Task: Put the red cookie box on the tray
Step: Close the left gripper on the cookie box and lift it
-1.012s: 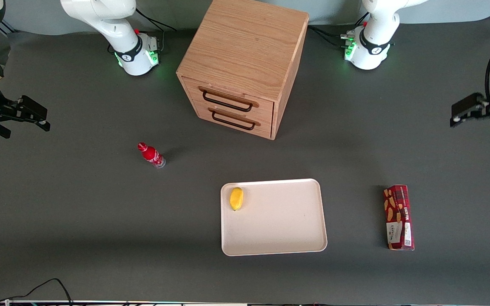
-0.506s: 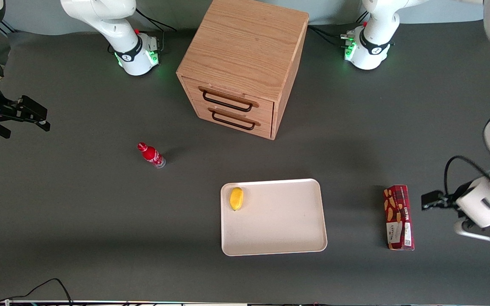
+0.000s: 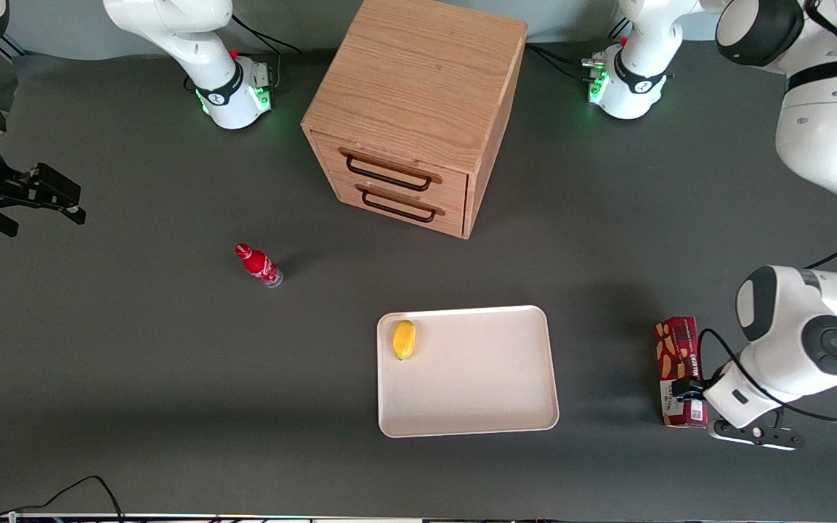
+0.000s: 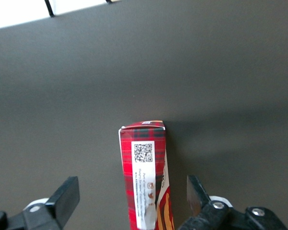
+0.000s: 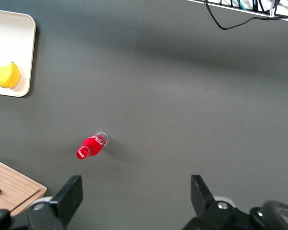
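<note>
The red cookie box (image 3: 676, 349) lies flat on the dark table, toward the working arm's end, beside the cream-white tray (image 3: 476, 385) and apart from it. My left gripper (image 3: 684, 392) hangs low over the part of the box nearest the front camera. In the left wrist view the gripper (image 4: 132, 201) is open. Its two black fingers (image 4: 63, 199) stand on either side of the box (image 4: 143, 167) with gaps, not touching it. The box end with the QR label shows just past the fingers.
A yellow lemon (image 3: 404, 339) lies in a corner of the tray. A small red bottle (image 3: 259, 265) lies toward the parked arm's end. A wooden drawer cabinet (image 3: 418, 109) stands farther from the front camera than the tray.
The left arm has swung from near the table's edge down to the cookie box; its open gripper now straddles the box. The box, tray, lemon and bottle have not moved.
</note>
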`<state>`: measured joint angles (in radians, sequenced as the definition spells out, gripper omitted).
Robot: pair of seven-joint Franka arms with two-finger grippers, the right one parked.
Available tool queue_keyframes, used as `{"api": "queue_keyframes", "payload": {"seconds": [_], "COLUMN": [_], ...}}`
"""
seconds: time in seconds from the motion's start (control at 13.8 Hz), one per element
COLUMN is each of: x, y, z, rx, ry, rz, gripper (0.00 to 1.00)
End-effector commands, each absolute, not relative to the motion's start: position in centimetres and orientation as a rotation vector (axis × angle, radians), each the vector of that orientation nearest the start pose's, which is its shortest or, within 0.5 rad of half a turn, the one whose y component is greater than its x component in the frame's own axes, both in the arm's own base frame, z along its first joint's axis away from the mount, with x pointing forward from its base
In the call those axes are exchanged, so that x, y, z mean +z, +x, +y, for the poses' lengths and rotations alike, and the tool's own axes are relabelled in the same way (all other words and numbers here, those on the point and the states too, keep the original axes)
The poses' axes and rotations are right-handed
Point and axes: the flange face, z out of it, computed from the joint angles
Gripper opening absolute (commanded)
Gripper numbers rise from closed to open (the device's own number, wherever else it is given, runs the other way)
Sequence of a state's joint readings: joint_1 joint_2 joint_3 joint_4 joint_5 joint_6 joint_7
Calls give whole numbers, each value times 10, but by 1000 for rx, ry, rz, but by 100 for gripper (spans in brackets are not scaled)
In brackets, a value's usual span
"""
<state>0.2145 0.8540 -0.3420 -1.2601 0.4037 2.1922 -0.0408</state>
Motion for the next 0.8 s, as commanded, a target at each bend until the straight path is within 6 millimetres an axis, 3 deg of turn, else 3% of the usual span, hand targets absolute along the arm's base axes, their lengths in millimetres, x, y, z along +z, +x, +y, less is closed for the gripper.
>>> {"api": "queue_keyframes", "payload": {"seconds": [0.0,0.14,0.22,0.36,0.43,0.72], "x": [260,249,243,235,233,248], "y": [765,763,762,759,758,762], "z": [-11,-14,-15,-16,-16,-8], "rx": [-192,-182,-194,-197,-192,-212], "ry": [-3000,-3008,-3020,-3020,-3018,-3002], "rz": [273,278,271,268,270,259], "gripper": [100,96,73,7,0,0]}}
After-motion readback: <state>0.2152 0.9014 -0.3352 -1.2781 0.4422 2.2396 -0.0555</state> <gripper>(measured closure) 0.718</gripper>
